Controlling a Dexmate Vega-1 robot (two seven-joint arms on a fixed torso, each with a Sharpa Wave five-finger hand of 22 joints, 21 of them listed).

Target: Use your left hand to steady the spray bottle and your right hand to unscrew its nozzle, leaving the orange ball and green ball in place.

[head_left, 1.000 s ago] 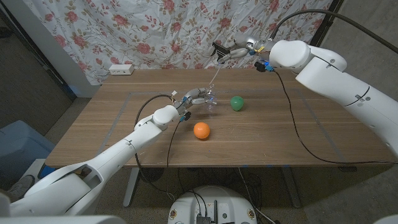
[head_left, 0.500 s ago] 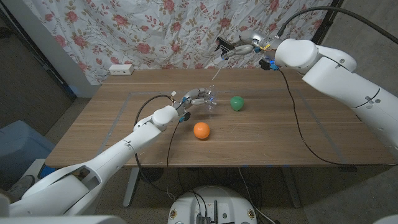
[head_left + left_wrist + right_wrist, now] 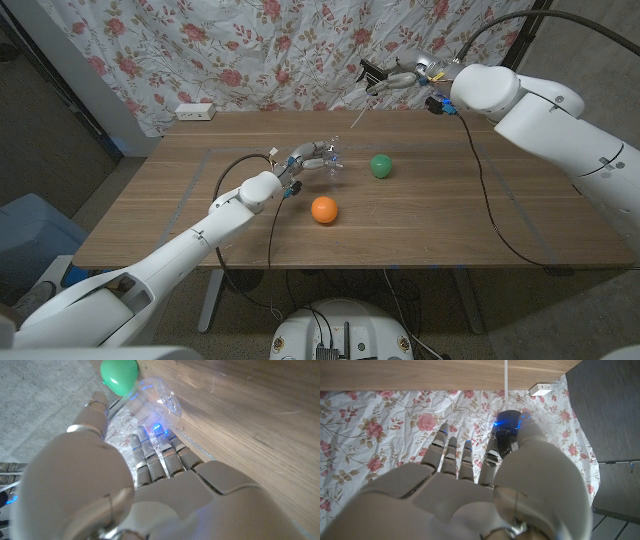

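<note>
Nozzle off and up in the air, bottle held on the table.
The left hand (image 3: 312,159) has its fingers curled round the clear bottle (image 3: 334,160) at mid-table, near the green ball (image 3: 380,165) and back from the orange ball (image 3: 323,209). The right hand (image 3: 392,79) is raised above the table's far edge, pinching the dark nozzle (image 3: 368,73), its thin white tube (image 3: 358,113) dangling free.

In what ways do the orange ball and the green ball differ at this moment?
The orange ball lies nearer the table's front edge, while the green ball lies farther back and more to the right. The green ball sits close beside the clear bottle held by the left hand; the orange ball lies apart. Both rest untouched.
</note>
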